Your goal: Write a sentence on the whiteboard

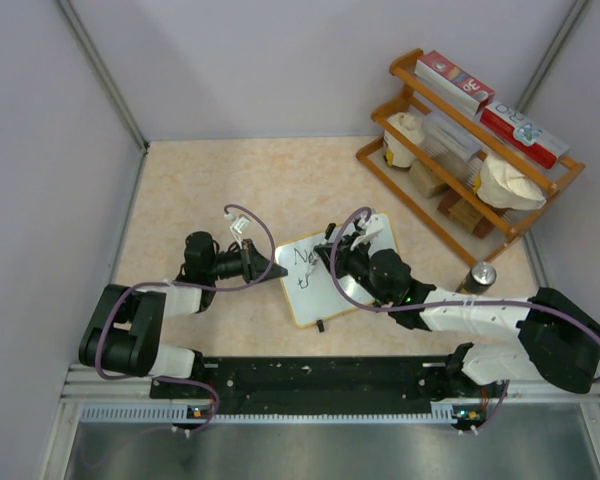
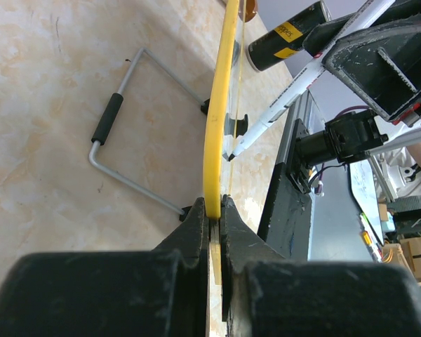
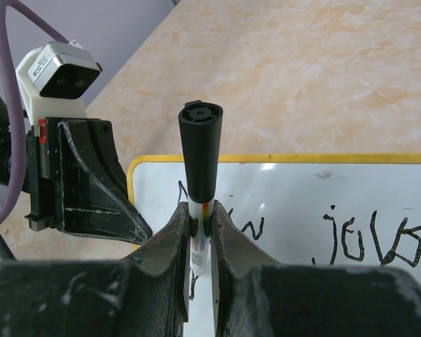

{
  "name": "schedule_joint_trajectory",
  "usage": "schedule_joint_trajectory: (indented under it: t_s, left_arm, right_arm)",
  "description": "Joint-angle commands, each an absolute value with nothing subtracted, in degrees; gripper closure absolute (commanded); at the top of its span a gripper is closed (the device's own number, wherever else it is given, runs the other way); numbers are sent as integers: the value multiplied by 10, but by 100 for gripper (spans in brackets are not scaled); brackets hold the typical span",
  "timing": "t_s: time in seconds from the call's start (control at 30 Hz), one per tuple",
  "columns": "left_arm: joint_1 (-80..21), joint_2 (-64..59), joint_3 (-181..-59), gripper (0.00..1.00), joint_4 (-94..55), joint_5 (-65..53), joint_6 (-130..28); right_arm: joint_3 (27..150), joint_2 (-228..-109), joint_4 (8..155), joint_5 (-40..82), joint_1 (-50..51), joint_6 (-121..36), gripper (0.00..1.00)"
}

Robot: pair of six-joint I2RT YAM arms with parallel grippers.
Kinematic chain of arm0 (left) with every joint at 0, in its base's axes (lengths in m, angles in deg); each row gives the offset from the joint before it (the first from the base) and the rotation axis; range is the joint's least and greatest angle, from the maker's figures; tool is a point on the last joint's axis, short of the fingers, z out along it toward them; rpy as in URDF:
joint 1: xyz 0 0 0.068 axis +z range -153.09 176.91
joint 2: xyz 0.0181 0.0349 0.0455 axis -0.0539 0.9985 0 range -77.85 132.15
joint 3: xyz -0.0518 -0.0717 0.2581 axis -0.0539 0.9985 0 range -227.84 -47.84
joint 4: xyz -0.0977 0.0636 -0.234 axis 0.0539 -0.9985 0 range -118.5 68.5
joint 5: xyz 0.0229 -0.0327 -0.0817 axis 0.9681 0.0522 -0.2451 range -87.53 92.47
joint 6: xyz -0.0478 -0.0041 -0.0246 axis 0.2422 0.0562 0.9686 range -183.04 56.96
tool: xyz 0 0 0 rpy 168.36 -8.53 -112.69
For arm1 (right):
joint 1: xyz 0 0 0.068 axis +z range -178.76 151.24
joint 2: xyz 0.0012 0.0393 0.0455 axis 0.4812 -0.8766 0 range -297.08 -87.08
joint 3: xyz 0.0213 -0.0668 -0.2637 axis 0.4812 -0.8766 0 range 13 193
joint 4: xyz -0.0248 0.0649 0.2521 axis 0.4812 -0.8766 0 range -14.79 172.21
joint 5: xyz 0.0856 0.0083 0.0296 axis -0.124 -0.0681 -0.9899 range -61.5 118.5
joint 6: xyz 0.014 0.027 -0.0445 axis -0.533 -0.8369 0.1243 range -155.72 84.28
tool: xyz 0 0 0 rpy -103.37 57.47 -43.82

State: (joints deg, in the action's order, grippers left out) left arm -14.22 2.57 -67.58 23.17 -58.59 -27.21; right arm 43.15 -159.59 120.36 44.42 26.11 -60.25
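The whiteboard (image 1: 312, 295) stands tilted on the table on its wire stand (image 2: 116, 116). The wooden rack (image 1: 405, 68) is well beyond its far right corner, and a dark can (image 1: 480, 273) sits off its right edge. Your left gripper (image 2: 212, 210) is pinched tight on the board's left frame edge. Your right gripper (image 3: 200, 217) is pinched on the marker (image 3: 201, 151), gripping the barrel below its black end, in front of the board's face.

From the left wrist view the tip is at or just off the surface; I cannot tell which. Letters run along the upper line, with a stroke or two beneath them near the left edge, so the sentence looks partway written.

Press lightly, because the board is only propped and a hard push may rock it against the left clamp. Move the tip parallel to the face in short strokes. Lift clear between letters, and steer away from the left gripper at that edge.
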Motion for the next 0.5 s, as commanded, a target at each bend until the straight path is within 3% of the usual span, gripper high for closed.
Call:
schedule_joint_trajectory:
  t_s: [0.0,0.47]
  left_arm:
    - [-148,30,-677,100,246,-621,-295]
    - [-148,30,-677,100,246,-620,-295]
  right_arm:
    - [450,-1593,1214,456,250,-594,100]
    - [410,-1579,1204,443,246,-604,100]
